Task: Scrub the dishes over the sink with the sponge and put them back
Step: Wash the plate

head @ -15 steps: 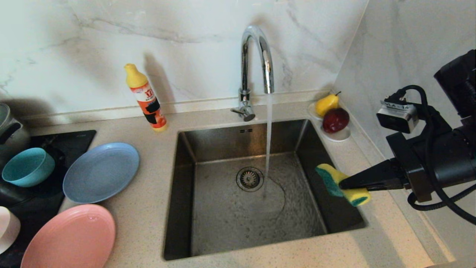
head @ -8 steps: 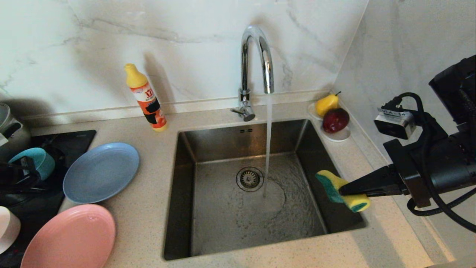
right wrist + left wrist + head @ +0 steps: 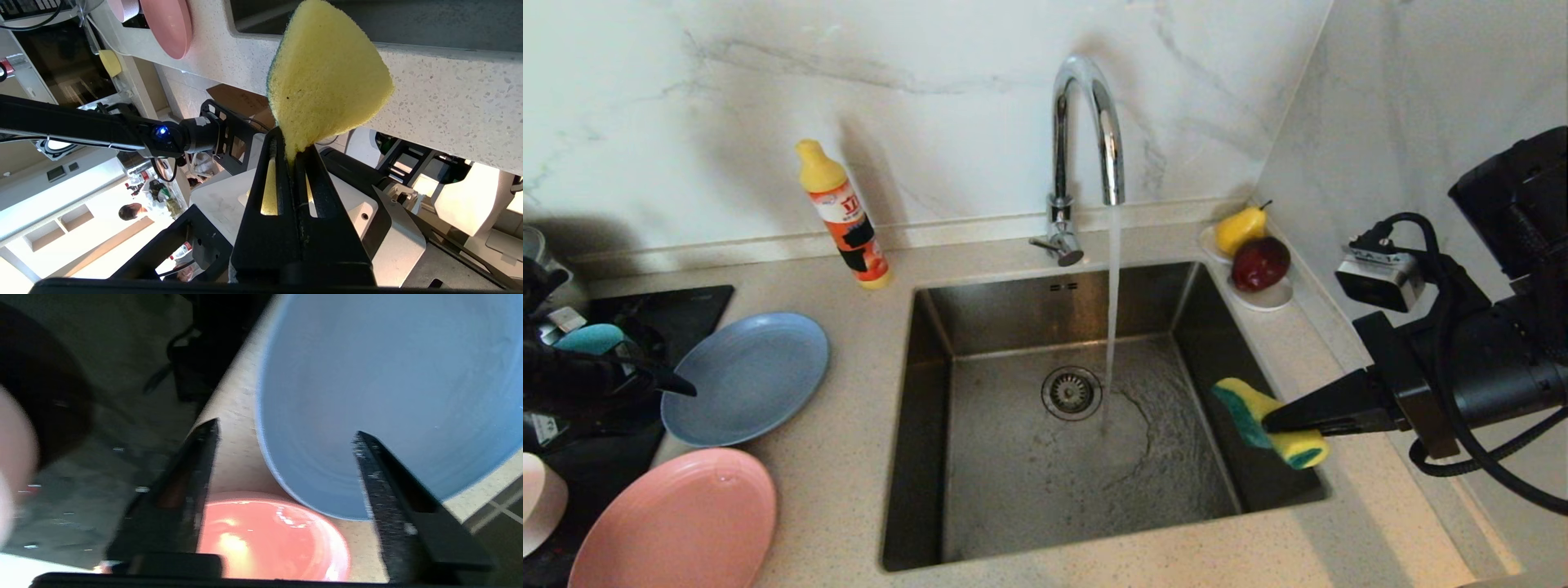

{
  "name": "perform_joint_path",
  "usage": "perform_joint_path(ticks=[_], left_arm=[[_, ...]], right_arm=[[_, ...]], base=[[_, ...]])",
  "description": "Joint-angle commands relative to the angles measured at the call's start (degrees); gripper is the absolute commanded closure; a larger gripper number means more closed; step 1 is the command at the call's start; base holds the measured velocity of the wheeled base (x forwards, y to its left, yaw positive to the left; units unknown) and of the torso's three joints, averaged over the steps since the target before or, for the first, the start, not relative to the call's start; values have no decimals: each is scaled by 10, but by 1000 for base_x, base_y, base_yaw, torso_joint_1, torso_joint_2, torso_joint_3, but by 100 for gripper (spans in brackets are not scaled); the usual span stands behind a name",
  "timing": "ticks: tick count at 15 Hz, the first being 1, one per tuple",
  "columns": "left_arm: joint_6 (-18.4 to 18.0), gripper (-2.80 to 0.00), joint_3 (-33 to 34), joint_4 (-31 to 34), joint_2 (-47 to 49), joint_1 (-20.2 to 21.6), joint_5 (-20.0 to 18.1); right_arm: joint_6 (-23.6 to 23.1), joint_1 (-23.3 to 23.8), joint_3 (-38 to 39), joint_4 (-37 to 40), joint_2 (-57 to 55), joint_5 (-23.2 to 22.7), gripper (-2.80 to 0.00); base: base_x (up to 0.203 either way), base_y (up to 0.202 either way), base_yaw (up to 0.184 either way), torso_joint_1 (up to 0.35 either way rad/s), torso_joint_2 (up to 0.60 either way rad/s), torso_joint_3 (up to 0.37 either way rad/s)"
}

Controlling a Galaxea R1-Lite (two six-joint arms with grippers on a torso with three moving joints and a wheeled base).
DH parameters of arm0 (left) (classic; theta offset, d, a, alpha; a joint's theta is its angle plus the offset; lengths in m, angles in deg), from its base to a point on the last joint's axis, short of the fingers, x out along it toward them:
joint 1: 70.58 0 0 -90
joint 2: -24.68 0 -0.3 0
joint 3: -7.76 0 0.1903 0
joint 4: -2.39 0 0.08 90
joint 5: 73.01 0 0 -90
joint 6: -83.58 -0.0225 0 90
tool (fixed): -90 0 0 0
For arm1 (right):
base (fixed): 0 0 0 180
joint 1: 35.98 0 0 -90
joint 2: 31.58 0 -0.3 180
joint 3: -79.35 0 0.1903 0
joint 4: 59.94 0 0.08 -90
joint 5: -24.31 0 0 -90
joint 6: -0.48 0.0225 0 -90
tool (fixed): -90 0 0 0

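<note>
With my right hand (image 3: 1270, 422) pinching the soft yellow-green foam sponge (image 3: 1262, 412), I bring my spread left hand (image 3: 286, 435) to the stiff, light blue plastic plate's (image 3: 388, 396) rim.

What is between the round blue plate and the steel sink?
Only bare speckled countertop lies between the round blue plate and the steel sink; the head view shows it.

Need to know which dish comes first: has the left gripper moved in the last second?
Yes. The left gripper has come in from the left, past the teal bowl, to the blue plate, jaws open.
</note>
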Motion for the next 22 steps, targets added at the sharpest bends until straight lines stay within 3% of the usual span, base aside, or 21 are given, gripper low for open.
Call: perform_joint_path(ticks=[1, 8, 14, 22], left_arm=[[6, -280, -1, 1, 11, -13, -1], [30, -280, -2, -49, 35, -17, 0], [62, -280, -26, -53, 45, -51, 11], [62, -280, -33, -53, 57, -55, 43]], right_arm=[[2, 4, 6, 1, 2, -2, 0], [1, 8, 19, -19, 9, -1, 0], [-14, 15, 24, -25, 9, -3, 0], [-14, 19, 29, -26, 12, -3, 0]], base=[[0, 0, 0, 0, 0, 0], [0, 0, 0, 0, 0, 0], [0, 0, 0, 0, 0, 0], [0, 0, 0, 0, 0, 0]])
